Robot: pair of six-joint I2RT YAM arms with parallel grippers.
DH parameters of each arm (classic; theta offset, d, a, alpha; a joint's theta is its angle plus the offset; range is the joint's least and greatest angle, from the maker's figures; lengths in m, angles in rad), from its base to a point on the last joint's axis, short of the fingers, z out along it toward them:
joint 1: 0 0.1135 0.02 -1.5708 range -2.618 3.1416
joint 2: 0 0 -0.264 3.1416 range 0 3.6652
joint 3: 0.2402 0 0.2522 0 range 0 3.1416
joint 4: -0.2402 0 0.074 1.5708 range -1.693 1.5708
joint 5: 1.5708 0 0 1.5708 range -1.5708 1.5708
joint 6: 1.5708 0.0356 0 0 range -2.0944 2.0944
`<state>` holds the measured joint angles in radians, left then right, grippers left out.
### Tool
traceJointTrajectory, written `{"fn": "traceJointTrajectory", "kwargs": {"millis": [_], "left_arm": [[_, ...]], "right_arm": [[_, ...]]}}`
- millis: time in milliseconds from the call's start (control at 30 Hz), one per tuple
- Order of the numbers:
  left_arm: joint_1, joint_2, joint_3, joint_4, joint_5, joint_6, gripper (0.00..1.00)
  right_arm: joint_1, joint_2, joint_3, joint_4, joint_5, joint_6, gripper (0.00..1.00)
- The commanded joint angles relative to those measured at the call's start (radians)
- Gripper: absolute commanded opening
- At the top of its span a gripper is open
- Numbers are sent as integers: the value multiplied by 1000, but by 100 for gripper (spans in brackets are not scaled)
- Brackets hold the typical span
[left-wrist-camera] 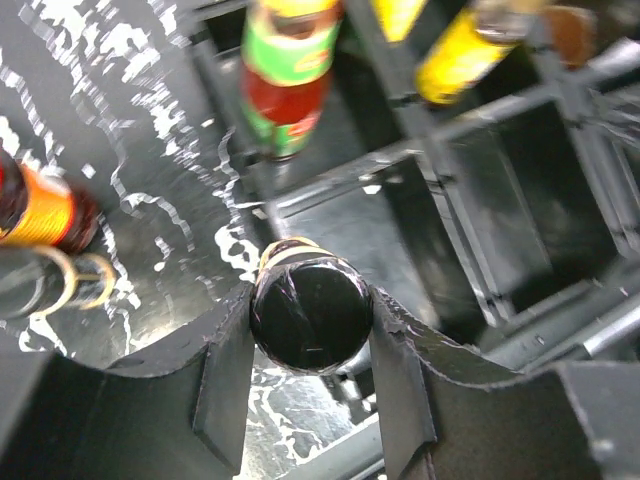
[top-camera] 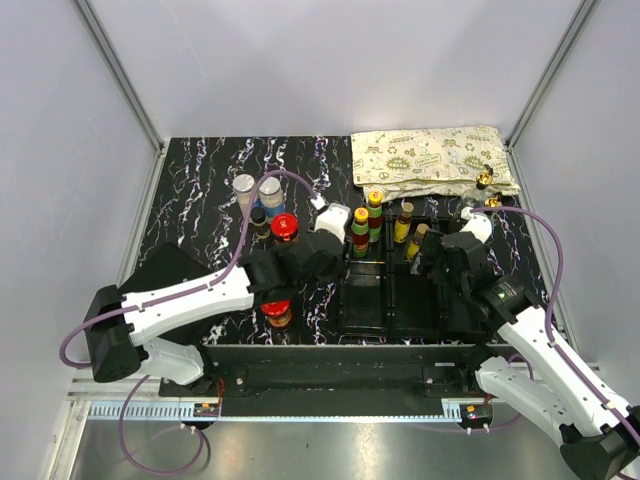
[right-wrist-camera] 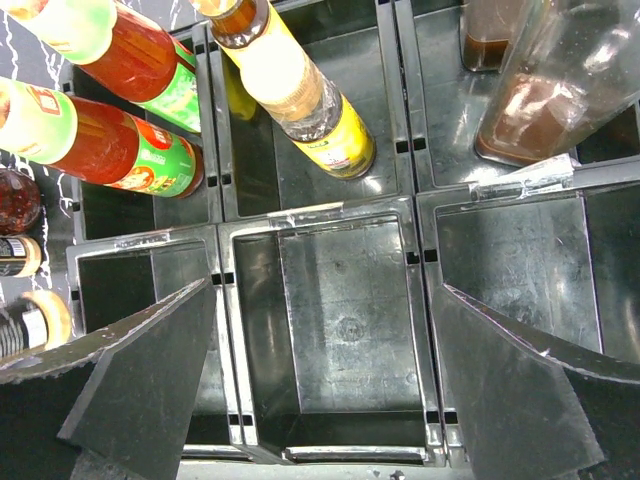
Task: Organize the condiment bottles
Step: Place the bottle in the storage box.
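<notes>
One black-capped bottle (left-wrist-camera: 310,315) is riding upright in the left gripper (left-wrist-camera: 310,325), whose fingers (left-wrist-camera: 225,380) are pressing on both its sides, over the marbled table (left-wrist-camera: 130,150) just beside the left edge of the black tray (left-wrist-camera: 400,165). The step in hand is probably carrying it in. Next it needs moving over an empty cell and lowering straight, clear of the red sauces (right-wrist-camera: 150,160). The right gripper (right-wrist-camera: 320,340) is hanging wide open, holding nothing, above an empty cell. From above, two grey-lidded shakers (top-camera: 244,185), two red-lidded jars (top-camera: 284,227) and a second black-capped bottle (top-camera: 258,215) are waiting on the table. Two red sauces and two yellow-labelled bottles (top-camera: 404,220) are standing in the tray, and two gold-spouted glass bottles (top-camera: 483,178) are sitting near its far right corner.
</notes>
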<state>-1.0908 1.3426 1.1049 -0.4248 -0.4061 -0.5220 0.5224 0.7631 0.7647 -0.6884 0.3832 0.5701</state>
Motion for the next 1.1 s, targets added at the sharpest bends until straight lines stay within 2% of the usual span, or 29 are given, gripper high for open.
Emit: {"fn": "traceJointTrajectory", "kwargs": {"millis": [0,300,633,1067], "left_arm": [[-69,-13,68,53,-51,128,0],[-104,95,79,170,26,155,0],[-104,286,168,185,30,160,1],[-80,372,173,219,101,111,6]], "right_arm": [[-4,-11,13,39,33,-10,100],[-4,-15,21,39,33,-1,100],[-2,-34,19,39,39,-1,100],[-2,-47,15,33,45,-3,100]]}}
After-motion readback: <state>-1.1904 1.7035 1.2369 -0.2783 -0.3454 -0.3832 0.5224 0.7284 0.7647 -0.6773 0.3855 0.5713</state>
